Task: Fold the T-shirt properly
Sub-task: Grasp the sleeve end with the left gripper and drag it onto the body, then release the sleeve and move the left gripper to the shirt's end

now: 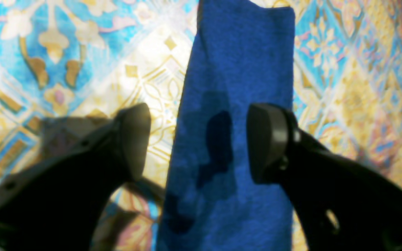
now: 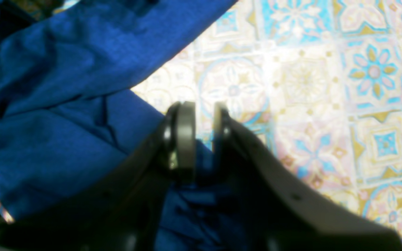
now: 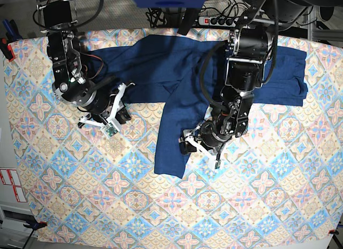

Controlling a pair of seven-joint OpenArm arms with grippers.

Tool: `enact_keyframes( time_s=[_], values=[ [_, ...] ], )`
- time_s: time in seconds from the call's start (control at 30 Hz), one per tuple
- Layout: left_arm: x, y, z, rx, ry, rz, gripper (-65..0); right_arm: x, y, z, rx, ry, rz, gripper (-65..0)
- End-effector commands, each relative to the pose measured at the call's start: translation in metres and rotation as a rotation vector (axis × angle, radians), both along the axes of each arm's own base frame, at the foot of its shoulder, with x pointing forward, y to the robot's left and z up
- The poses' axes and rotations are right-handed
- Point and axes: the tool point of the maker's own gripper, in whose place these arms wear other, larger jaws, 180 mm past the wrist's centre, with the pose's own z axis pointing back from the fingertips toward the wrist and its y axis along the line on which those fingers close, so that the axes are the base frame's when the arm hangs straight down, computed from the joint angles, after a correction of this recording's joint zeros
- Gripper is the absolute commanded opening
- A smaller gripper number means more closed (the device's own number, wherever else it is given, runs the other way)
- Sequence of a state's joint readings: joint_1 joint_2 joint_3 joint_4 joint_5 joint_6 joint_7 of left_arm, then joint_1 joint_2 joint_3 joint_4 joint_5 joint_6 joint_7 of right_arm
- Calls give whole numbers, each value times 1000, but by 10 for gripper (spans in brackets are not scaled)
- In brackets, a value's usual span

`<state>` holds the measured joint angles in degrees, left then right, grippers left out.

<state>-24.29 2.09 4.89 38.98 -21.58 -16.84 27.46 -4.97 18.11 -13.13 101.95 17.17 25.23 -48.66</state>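
Left pincer (image 1: 199, 143) stands wide, holding nothing, above a sleeve of my dark navy-blue soft knit T-shirt (image 3: 177, 72); right pincer (image 2: 203, 134) hangs empty by its edge. Folding barely begun; body lies spread.

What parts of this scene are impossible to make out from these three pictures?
- Base view: the dark navy knit shirt's collar is lost in the dark folds.
- Right wrist view: how much fabric lies beneath the right hand is blurred and shadowed.
- Left wrist view: the sleeve strip runs off the frame's bottom.
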Motion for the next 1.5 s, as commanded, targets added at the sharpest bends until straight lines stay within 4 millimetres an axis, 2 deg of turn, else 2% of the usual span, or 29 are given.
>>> enact_keyframes(
  time_s=[0.0,0.13,0.37,0.53,0.63,0.73,0.8,0.87,0.9,1.03,1.27,1.47],
  values=[
    [-9,-12,-5,17,43,-57,-280,9,2,17,21,-56,5,-564],
    [-19,-17,-11,34,90,-101,-351,10,3,19,22,-63,7,-564],
    [-20,-19,-10,37,92,-116,-495,9,4,21,24,-68,10,-564],
    [-20,-19,-9,35,86,-114,-551,9,4,21,24,-68,10,-564],
    [-18,-18,-8,30,82,-105,-650,9,4,21,24,-68,10,-564],
    [-10,-15,2,33,45,-100,-650,9,4,21,24,-68,10,-564],
    [-8,-4,10,44,1,-88,-650,9,4,21,24,-68,10,-564],
    [-6,-5,30,38,-74,-84,-650,9,4,21,24,-68,10,-564],
    [-6,11,39,50,-110,-60,-650,9,4,21,24,-68,10,-564],
    [-12,44,58,36,-179,41,-650,10,4,22,24,-70,10,-564],
    [-40,98,86,71,-275,166,-650,11,4,21,23,-68,10,-564],
    [-75,104,122,111,-375,157,-650,9,5,19,24,-63,11,-564]
  ],
)
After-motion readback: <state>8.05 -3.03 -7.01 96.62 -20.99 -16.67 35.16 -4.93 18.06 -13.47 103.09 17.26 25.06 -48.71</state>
